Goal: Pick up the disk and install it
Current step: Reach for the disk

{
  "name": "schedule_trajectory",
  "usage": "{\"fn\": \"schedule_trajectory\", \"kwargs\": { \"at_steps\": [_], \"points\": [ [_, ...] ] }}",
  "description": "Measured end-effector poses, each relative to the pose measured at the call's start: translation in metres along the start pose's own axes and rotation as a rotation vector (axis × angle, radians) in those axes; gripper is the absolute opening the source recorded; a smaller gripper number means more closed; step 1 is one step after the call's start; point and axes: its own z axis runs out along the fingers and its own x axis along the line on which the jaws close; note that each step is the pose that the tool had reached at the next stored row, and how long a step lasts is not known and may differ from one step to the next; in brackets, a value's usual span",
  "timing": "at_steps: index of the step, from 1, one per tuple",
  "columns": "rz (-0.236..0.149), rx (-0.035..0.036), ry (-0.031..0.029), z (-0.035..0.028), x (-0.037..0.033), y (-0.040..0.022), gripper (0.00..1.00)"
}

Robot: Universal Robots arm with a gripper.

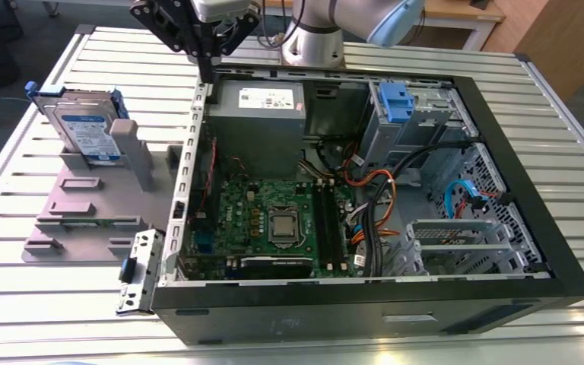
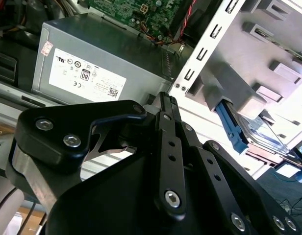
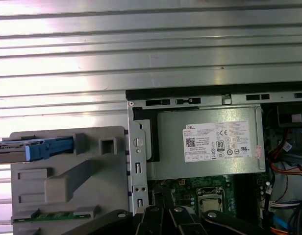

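The disk (image 1: 82, 131) stands upright on its edge in a grey holder (image 1: 81, 204) at the exterior view's left, its white-and-blue label facing out and blue rails around it. In the first wrist view the disk (image 3: 37, 149) shows edge-on, and in the second wrist view the disk (image 2: 261, 133) sits behind a blue rail. My black gripper (image 1: 207, 71) hangs over the back left corner of the open computer case (image 1: 535, 163), to the right of the disk and apart from it. Its fingers (image 2: 165, 100) are shut with nothing between them.
Inside the case lie a grey power supply (image 1: 261, 103) with a white sticker, a green motherboard (image 1: 271, 220), cables, and a drive bay with a blue clip (image 1: 395, 101). All rests on a slatted metal table (image 1: 28, 304). The arm's base (image 1: 312, 46) stands behind the case.
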Motion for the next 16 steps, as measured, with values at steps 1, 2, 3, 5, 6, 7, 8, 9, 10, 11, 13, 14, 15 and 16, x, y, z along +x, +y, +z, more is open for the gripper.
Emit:
{"fn": "schedule_trajectory", "kwargs": {
  "at_steps": [1,2,3,5,6,7,8,9,10,11,13,14,15,16],
  "points": [
    [0.0,0.0,0.0,0.0,0.0002,0.0,0.11],
    [0.0,0.0,0.0,0.0,0.0005,0.0,0.11],
    [0.0,0.0,-0.0001,0.0001,0.0007,-0.0001,0.11],
    [0.0,-0.0001,-0.0001,0.0001,0.0012,-0.0001,0.11],
    [0.0,0.0,0.0,0.0001,0.0014,-0.0001,0.11],
    [0.0,0.0,0.0,0.0002,0.0016,-0.0001,0.11],
    [0.0,0.0,0.0,0.0002,0.0019,-0.0001,0.11],
    [0.0,0.0,0.0,0.0002,0.0022,-0.0002,0.11],
    [0.0,0.0,0.0,0.0002,0.0024,-0.0002,0.11],
    [0.0,0.0,0.0,0.0003,0.0026,-0.0002,0.11],
    [0.0,0.0,0.0,0.0003,0.0031,-0.0003,0.11],
    [0.0,0.0,0.0,0.0003,0.0034,-0.0003,0.11],
    [0.0,0.0,0.0,0.0003,0.0037,-0.0003,0.11],
    [0.0,0.0,0.0,0.0003,0.0039,-0.0003,0.11]
  ]
}}
